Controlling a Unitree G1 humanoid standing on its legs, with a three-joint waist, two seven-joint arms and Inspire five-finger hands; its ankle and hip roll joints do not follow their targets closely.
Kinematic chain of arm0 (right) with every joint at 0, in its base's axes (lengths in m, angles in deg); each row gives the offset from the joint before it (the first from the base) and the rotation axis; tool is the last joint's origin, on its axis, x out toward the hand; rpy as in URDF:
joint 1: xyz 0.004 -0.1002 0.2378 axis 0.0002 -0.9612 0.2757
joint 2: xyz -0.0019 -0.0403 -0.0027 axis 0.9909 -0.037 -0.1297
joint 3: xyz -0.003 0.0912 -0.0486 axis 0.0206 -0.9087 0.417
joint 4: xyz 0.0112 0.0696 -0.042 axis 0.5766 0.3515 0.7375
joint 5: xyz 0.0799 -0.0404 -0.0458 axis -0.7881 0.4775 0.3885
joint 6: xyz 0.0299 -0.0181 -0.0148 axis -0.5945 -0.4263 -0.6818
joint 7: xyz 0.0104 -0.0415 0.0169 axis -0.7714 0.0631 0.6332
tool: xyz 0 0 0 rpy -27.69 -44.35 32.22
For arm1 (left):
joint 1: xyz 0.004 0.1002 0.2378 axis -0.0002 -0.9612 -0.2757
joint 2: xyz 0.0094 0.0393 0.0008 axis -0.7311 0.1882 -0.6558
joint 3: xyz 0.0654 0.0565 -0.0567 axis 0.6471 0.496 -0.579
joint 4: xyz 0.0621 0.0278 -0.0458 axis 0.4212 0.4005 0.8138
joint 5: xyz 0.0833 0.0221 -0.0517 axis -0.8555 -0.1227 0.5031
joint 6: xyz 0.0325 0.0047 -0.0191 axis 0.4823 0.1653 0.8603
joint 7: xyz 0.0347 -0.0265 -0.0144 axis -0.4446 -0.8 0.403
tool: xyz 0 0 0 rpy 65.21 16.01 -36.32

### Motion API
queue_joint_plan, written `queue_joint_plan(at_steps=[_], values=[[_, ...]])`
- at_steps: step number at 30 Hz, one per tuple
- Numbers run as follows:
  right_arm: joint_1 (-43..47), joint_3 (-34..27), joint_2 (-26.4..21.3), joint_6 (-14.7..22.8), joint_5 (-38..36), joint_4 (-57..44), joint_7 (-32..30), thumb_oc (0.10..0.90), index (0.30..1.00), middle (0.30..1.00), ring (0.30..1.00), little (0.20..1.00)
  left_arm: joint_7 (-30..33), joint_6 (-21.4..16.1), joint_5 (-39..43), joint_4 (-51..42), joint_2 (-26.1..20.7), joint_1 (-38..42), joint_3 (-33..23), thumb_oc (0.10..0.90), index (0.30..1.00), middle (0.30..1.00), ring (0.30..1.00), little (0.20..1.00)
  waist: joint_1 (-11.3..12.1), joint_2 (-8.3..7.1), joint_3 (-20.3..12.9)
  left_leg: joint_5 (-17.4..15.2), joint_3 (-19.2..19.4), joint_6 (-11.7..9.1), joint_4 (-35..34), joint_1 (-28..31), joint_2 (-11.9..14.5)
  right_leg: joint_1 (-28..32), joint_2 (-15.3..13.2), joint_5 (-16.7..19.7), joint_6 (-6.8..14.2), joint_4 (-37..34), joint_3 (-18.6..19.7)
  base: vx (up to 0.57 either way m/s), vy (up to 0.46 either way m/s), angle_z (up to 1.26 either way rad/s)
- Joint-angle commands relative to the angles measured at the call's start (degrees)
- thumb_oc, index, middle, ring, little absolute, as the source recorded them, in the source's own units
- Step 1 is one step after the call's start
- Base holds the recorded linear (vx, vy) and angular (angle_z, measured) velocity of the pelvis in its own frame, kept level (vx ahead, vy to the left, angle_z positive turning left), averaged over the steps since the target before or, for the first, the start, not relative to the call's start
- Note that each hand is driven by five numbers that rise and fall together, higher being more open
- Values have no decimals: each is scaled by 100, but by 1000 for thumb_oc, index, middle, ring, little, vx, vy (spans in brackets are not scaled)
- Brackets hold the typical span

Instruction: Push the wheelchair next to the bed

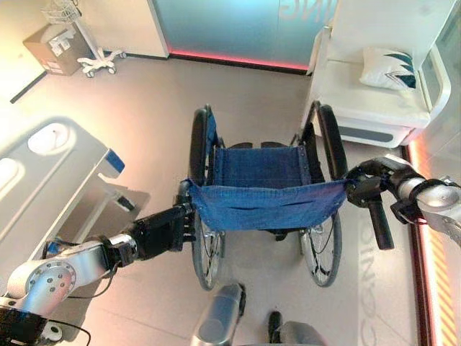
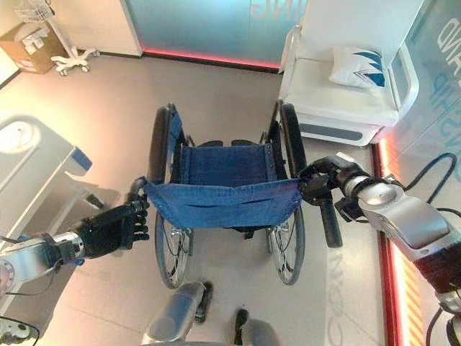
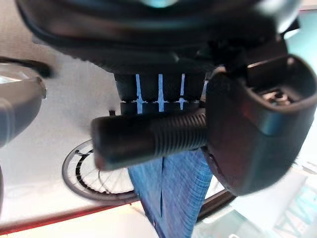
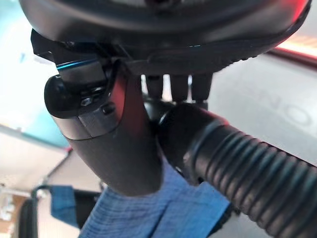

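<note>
**Both hands on the wheelchair's push handles**

We see the blue-seated wheelchair on the floor, its back toward us. Our left hand curls round the left push handle; our right hand wraps the right push handle. The bed lies to the left, apart.
</note>
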Motion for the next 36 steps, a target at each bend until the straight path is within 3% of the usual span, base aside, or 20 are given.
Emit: queue_joint_plan(at_steps=[1,3,5,8,9,10,11,12,14,16,17,18,20,22,24,28,31,34,35,36], values=[[509,-350,71,809,-119,-582,375,400,300,300,300,300,76,-1105,-5,-138,-74,312,-938,400,300,300,300,300,7,49,-634,1632,382,30,-644,-102,58,232,482,427,266,-227,-866,523,47,-23],[384,-416,123,866,-30,-609,413,400,300,300,300,300,66,-1155,-74,-172,-15,281,-922,400,300,300,300,300,64,44,-634,1635,405,29,-838,-150,27,375,519,266,255,-172,-835,462,56,-21],[262,-459,255,941,148,-680,518,400,300,300,300,300,200,-1089,-98,-260,49,302,-1018,400,300,300,300,300,139,-6,-761,1261,534,204,-691,-19,-21,523,513,-141,340,211,-781,663,102,-35],[-5,-579,480,1105,391,-720,577,400,300,300,300,300,341,-986,22,-157,-1,406,-1108,400,300,300,300,300,201,-148,-941,854,608,442,-242,47,-180,635,421,-88,559,849,-758,512,86,-40],[-70,-601,592,1178,486,-691,589,400,300,300,300,300,440,-877,-26,-91,-2,492,-1146,400,300,300,300,300,264,-263,-1023,701,612,591,-156,140,-321,627,370,280,773,1406,-785,512,118,-25],[-18,-567,683,1190,550,-677,605,400,300,300,300,300,518,-848,-153,3,9,603,-1131,400,300,300,300,300,301,-350,-1097,600,654,720,-154,267,-442,521,412,972,1120,2105,-750,498,118,-28],[-6,-565,699,1188,554,-681,611,400,300,300,300,300,541,-852,-151,23,10,636,-1123,400,300,300,300,300,316,-348,-1127,577,669,745,-145,281,-443,472,458,1157,1201,2272,-727,514,93,-28],[127,-461,720,1155,504,-694,561,400,300,300,300,300,525,-826,-105,143,-30,787,-1083,400,300,300,300,300,325,-374,-1184,484,555,821,-89,411,-478,162,659,1876,1441,3200,-529,436,45,-5],[262,-310,780,1124,510,-672,480,400,300,300,300,300,527,-844,-52,202,-65,882,-1040,400,300,300,300,300,270,-355,-1194,382,418,844,-22,525,-502,-247,733,2023,1449,3586,-450,413,46,16],[320,-242,855,1112,579,-638,411,400,300,300,300,300,441,-845,2,276,-140,1002,-963,400,300,300,300,300,206,-313,-1187,296,224,886,80,621,-583,-611,527,1735,1341,3476,-530,401,69,-7],[385,-210,820,1097,593,-632,321,400,300,300,300,300,332,-839,3,350,-252,1081,-880,400,300,300,300,300,169,-237,-1171,210,129,909,255,671,-604,-824,237,1269,1145,3016,-717,342,38,-28],[405,-207,804,1101,589,-626,305,400,300,300,300,300,311,-852,3,365,-283,1095,-857,400,300,300,300,300,147,-222,-1151,188,94,906,301,686,-617,-860,182,1150,1100,2906,-767,454,-15,-13],[626,-188,735,1139,539,-394,306,400,300,300,300,300,76,-942,-30,527,-387,1275,-691,400,300,300,300,300,102,-148,-998,82,-220,868,712,813,-644,-1114,-300,694,815,1521,-1007,401,-111,56],[781,-127,708,1144,509,-258,300,400,300,300,300,300,36,-964,-14,593,-404,1408,-584,400,300,300,300,300,42,-115,-893,-60,-367,846,861,966,-650,-1152,-466,749,820,1122,-1062,337,-147,74],[1144,74,611,1096,389,-54,270,400,300,300,300,300,93,-982,34,642,-448,1664,-333,400,300,300,300,300,-75,-180,-715,-605,-535,787,1103,1283,-660,-1525,-947,1451,1046,170,-790,457,-259,64],[1506,149,380,913,177,-158,345,400,300,300,300,300,120,-1033,104,604,-598,1609,-363,400,300,300,300,300,-80,-309,-653,-1205,-738,706,1431,1604,-460,-1742,-1374,2130,1350,-768,-614,558,-371,56],[1744,207,301,928,93,-208,430,400,300,300,300,300,125,-992,153,515,-640,1389,-626,400,300,300,300,300,-36,-380,-704,-1282,-787,638,1649,1719,-195,-1769,-1291,1909,1406,-426,-723,455,-376,47],[2118,478,289,972,-71,-62,479,400,300,300,300,300,240,-943,289,404,-567,1235,-719,400,300,300,300,300,8,-437,-830,-928,-814,516,1974,1810,86,-1736,-1060,1690,1294,-17,-908,435,-339,89],[2453,871,320,1076,-180,101,486,400,300,300,300,300,545,-838,419,248,-481,1065,-801,400,300,300,300,300,48,-497,-908,-60,-757,346,3050,1586,243,-1574,-818,1439,993,115,-1096,484,-426,56],[2549,1002,344,1097,-207,126,476,400,300,300,300,300,608,-824,423,218,-441,1001,-823,400,300,300,300,300,85,-520,-910,139,-719,318,3436,1447,225,-1484,-773,1389,904,93,-1193,556,-532,53]])
